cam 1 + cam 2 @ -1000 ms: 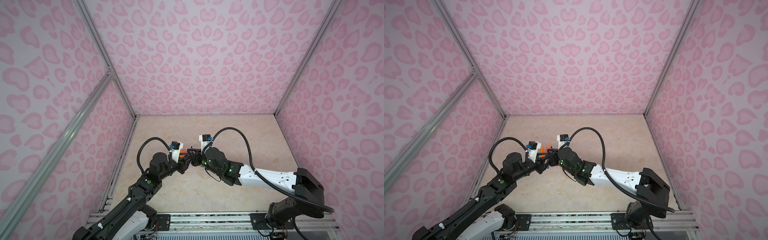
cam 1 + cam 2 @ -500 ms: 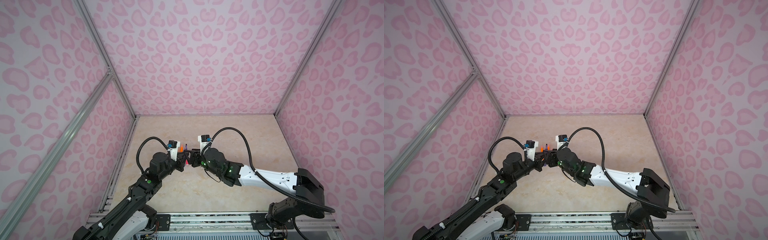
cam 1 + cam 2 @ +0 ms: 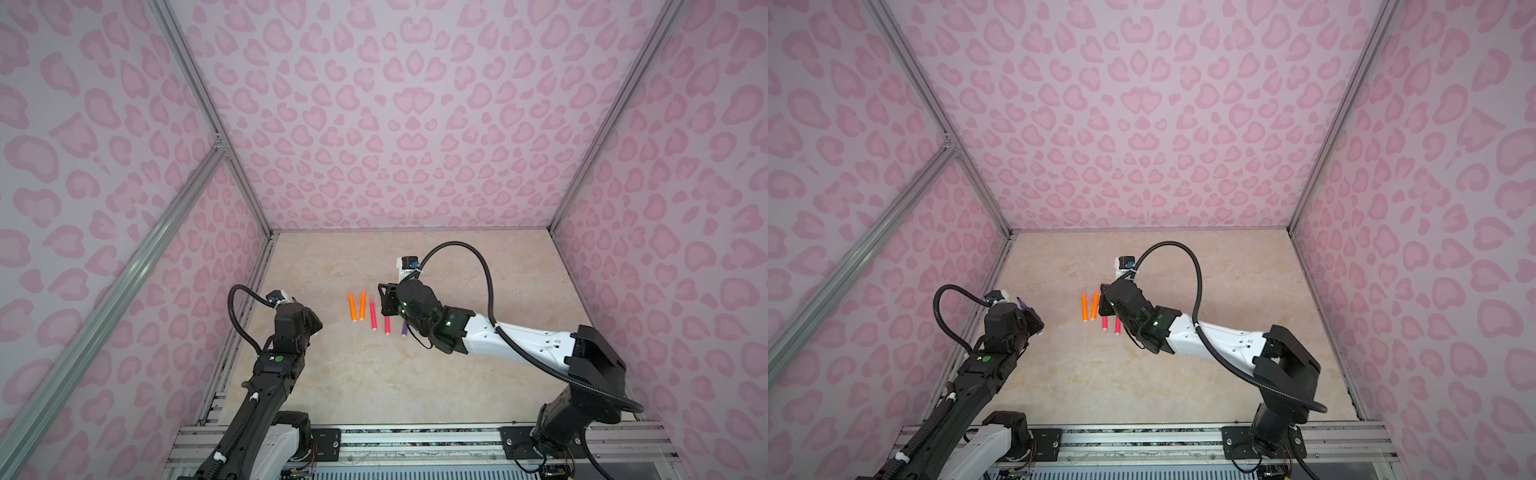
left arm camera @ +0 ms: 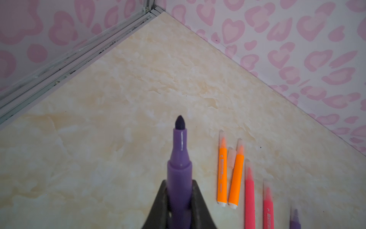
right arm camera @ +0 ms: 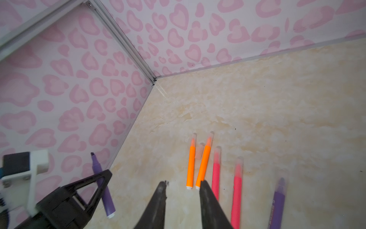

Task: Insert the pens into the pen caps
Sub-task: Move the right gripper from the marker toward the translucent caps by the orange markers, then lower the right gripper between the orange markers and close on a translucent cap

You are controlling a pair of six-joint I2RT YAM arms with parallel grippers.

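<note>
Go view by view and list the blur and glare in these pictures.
Left wrist: held purple pen sharp, with a white glare streak on its neck; pink pens smeared near the frame edge. Right wrist: pink pens smeared too, orange pens crisper. Both top views: sharp, evenly lit, corners dimmer.

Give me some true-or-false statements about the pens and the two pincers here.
1. The left pincer grips a purple pen. True.
2. That pen's tip wears a cap. False: its dark tip is bare.
3. The right pincer holds an orange pen. False: its jaws stand apart with nothing between them.
4. A loose clear cap lies between the two orange pens. True.
5. Two pink pens lie on the table. True.
</note>
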